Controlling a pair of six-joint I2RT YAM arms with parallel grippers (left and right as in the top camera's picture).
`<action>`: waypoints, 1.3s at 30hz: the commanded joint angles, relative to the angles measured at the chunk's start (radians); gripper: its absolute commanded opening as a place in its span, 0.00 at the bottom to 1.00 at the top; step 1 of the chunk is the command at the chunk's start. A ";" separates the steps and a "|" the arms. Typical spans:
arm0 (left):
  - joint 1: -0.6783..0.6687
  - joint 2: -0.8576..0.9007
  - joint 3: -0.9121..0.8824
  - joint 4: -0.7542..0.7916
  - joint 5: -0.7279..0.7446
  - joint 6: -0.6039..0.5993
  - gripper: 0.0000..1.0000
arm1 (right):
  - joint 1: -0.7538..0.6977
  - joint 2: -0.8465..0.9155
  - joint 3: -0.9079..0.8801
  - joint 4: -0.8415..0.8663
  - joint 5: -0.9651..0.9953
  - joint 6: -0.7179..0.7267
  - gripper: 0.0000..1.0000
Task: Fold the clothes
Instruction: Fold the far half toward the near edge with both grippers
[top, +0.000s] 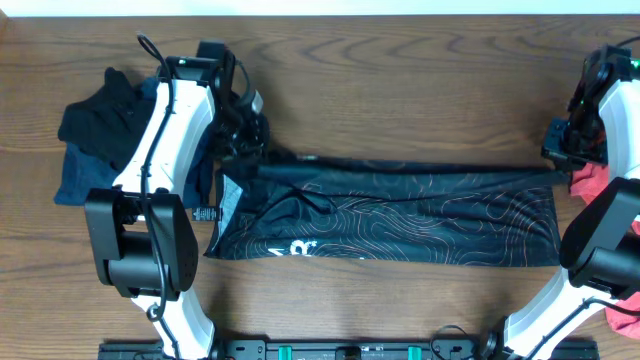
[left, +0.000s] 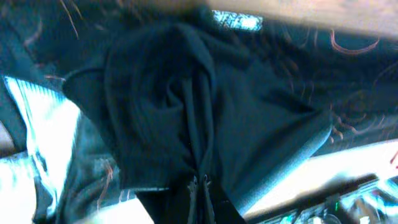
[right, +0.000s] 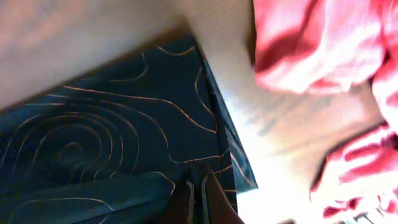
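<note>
Brown wood-grain tabletop (top: 400, 80) carries the jersey (top: 420, 215), black with thin orange contour lines, which we see stretched out as a long band. Our left hand (top: 250, 145) is clenched on the jersey's upper left corner, where the cloth bunches into dark folds. Our right hand (top: 560, 155) is clenched on its upper right corner, with the fingers (right: 214, 199) pinching the hem. Between the two hands the jersey's top edge runs taut and nearly straight. White lettering (top: 298, 247) shows near its lower left. Just left of the jersey lies a heap of dark clothes (top: 100, 130); just right of it, red cloth (top: 590, 182) lies crumpled.
</note>
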 joint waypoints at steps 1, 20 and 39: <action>0.006 -0.006 -0.018 -0.068 -0.044 0.080 0.06 | -0.011 0.000 -0.027 -0.030 0.032 0.010 0.01; -0.036 -0.006 -0.208 -0.131 -0.099 0.079 0.10 | -0.022 0.000 -0.213 0.000 0.053 0.034 0.01; -0.036 -0.007 -0.213 -0.156 -0.185 0.078 0.24 | -0.160 -0.001 -0.243 -0.005 -0.151 -0.050 0.52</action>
